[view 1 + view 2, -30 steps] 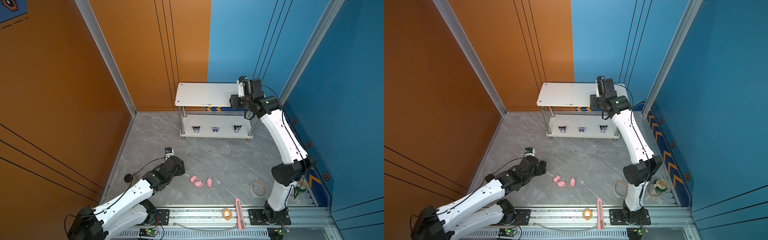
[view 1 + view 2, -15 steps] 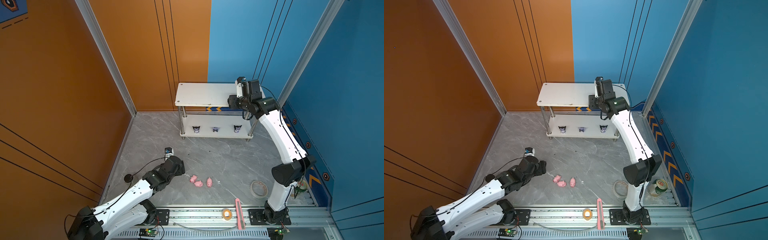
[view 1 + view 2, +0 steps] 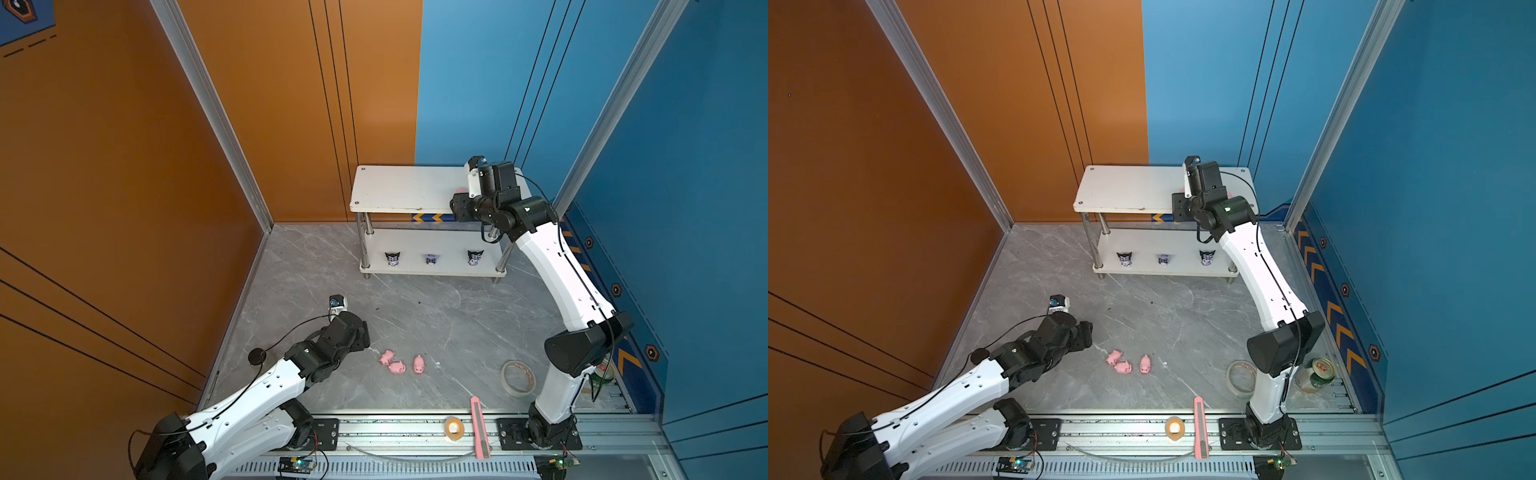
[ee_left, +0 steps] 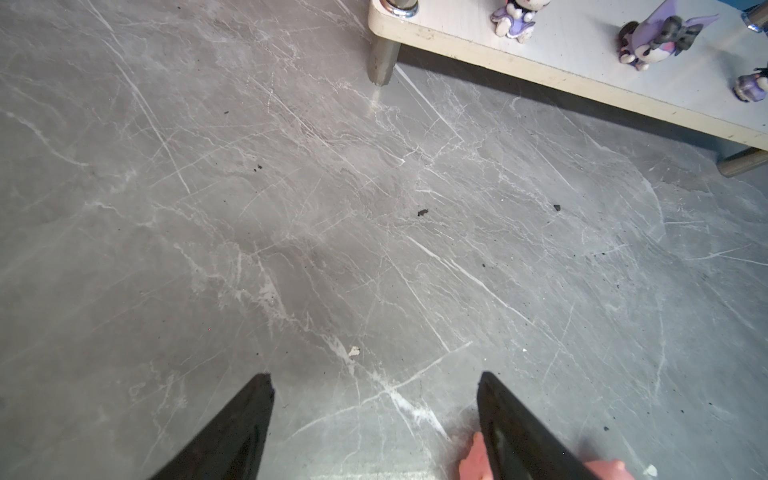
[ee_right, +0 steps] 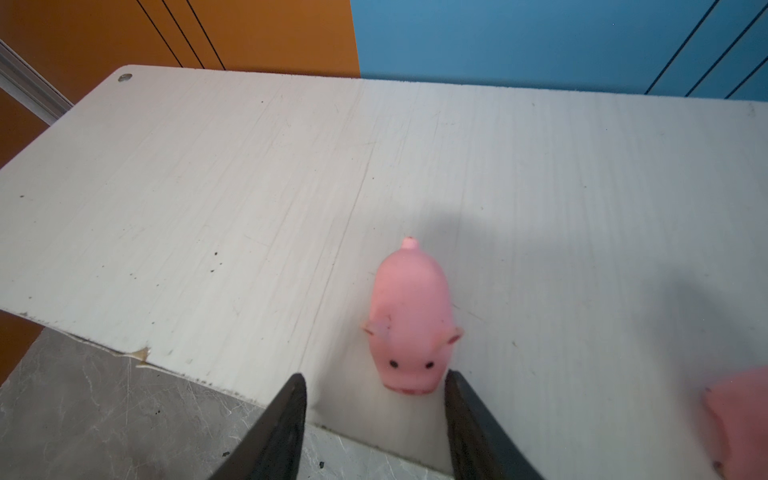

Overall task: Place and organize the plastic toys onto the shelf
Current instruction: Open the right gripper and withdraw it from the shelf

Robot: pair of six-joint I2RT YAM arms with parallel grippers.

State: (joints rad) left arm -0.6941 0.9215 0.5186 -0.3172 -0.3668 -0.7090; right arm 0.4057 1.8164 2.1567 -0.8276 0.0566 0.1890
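The shelf (image 3: 407, 189) stands at the back with three white-and-purple figurines (image 3: 431, 259) in a row on its lower board. On the top board a pink pig (image 5: 411, 320) stands facing my right gripper (image 5: 374, 376). That gripper is open at the board's front edge, its fingertips on either side of the snout and holding nothing. A second pig (image 5: 744, 419) shows at that view's edge. Three more pigs (image 3: 397, 365) lie on the floor. My left gripper (image 4: 374, 375) hangs open and empty low over the floor just left of them, with one pig (image 4: 476, 457) beside a finger.
A clear tape roll (image 3: 517, 377) and a green can (image 3: 1320, 370) sit by the right arm's base. A small tape roll (image 3: 454, 427) and a pink utility knife (image 3: 478, 428) lie on the front rail. Walls close in behind and beside the shelf.
My right wrist has shifted slightly left along the shelf's front edge. The left arm and the floor pigs have not moved.
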